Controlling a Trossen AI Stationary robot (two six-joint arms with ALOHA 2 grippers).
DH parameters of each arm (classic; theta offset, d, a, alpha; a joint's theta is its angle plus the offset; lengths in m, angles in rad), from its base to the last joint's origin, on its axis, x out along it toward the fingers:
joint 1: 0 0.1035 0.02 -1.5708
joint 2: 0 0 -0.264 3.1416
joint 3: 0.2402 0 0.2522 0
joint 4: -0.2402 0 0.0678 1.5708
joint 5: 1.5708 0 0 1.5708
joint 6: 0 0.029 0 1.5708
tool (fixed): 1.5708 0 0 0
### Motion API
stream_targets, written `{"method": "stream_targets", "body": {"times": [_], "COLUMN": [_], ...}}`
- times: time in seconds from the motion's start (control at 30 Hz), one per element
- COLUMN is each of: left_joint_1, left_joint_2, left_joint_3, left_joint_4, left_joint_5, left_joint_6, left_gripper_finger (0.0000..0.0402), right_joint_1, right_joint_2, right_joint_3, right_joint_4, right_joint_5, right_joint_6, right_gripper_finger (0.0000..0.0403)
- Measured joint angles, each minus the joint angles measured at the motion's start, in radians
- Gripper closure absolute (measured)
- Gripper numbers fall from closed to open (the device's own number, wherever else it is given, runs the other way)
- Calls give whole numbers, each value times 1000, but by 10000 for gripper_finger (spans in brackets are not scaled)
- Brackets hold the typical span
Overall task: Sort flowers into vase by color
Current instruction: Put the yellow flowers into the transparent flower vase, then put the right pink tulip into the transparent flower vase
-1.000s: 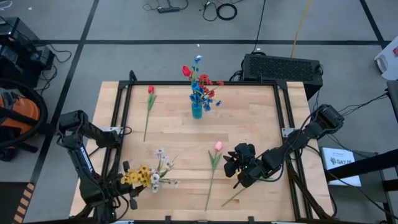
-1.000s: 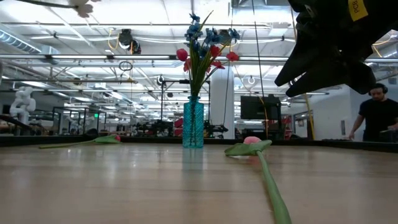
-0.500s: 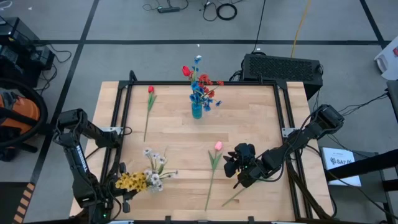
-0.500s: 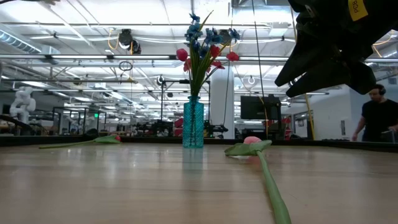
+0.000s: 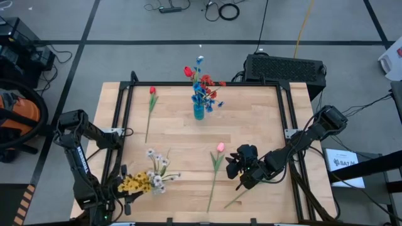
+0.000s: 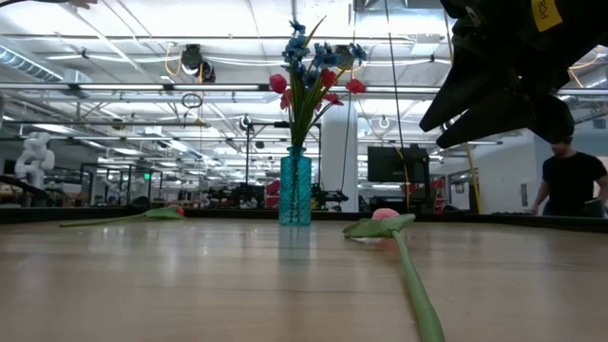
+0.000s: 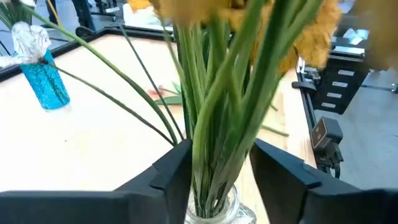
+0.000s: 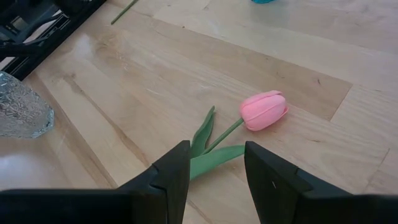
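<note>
A bunch of yellow and white flowers (image 5: 143, 181) stands with its green stems (image 7: 214, 124) in a clear glass vase (image 8: 18, 112) at the table's near left. My left gripper (image 7: 217, 167) straddles those stems just above the vase's rim (image 7: 214, 214). My right gripper (image 8: 217, 180) hangs open over the table's near right, above the leaves of a pink tulip (image 8: 264, 109) that lies flat on the wood. A red tulip (image 5: 152, 90) lies at the far left. The blue vase (image 5: 198, 113) at the far middle holds red and blue flowers. My left gripper comes at the bunch nearly level from the table's near left, one finger on each side of the stems. One finger (image 7: 177, 171) lies against the stems (image 7: 198, 163) just above the rim. A thin gap shows at the other finger (image 7: 267, 165).
A loose green stem (image 5: 235, 199) lies on the wood under my right arm. A black frame (image 5: 122, 119) runs along the table's left and right sides. Bare wood lies between the two vases. A person (image 6: 570, 180) stands in the room beyond the table.
My left gripper has swung a little toward the table's left edge. The bunch has leaned with it: its yellow heads sit farther left than a second ago. My right arm has kept still.
</note>
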Motion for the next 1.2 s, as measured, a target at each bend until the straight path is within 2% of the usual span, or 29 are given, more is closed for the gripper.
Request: {"method": "stream_targets", "body": {"times": [0.23, 0.4, 0.57, 1.2], "left_joint_1": [0, 0, 0, 0], "left_joint_2": [0, 0, -16, -264], "left_joint_3": [0, 21, 72, 99], "left_joint_4": [-1, -18, -86, -147], "left_joint_5": [7, 59, 72, 445], "left_joint_6": [13, 76, 79, 109], "left_gripper_finger": [157, 121, 116, 116], "right_joint_1": [0, 0, 0, 0], "right_joint_2": [0, 0, 0, 0], "right_joint_3": [0, 0, 0, 0], "right_joint_4": [0, 0, 0, -1], "right_joint_5": [0, 0, -1, 0], "right_joint_6": [0, 0, 0, -8], "right_gripper_finger": [259, 259, 259, 259]}}
